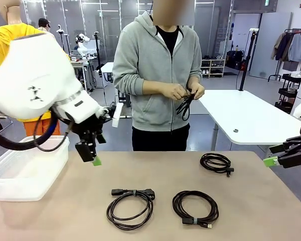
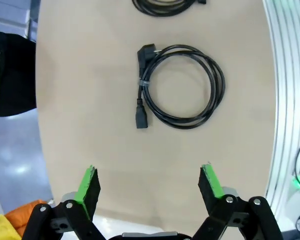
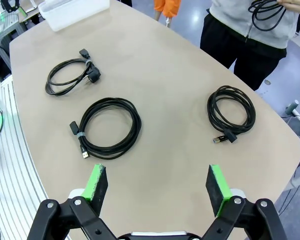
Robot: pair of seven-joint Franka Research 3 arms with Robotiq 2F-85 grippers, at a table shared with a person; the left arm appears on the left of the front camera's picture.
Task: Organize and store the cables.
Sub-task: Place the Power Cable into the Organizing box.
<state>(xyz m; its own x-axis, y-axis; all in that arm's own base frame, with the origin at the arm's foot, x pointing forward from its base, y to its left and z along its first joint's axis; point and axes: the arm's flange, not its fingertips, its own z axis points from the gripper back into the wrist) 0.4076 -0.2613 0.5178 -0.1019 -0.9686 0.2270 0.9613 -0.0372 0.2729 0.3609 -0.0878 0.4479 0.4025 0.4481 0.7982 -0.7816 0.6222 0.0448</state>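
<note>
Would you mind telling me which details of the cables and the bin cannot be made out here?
Front view: plug ends of the held cable, covered by the person's hands.
Left wrist view: the far cable, cut off by the top edge.
Front view: the bin inside, behind its cloudy wall and the left arm.

The plain beige matte tabletop [image 1: 271,201] carried thin black coiled cords: the left cable [image 1: 132,193] and centre cable [image 1: 193,220] by its near edge, the right cable [image 1: 224,168] farther in. The translucent white plastic bin [image 1: 20,175] sat at its left edge.
</note>
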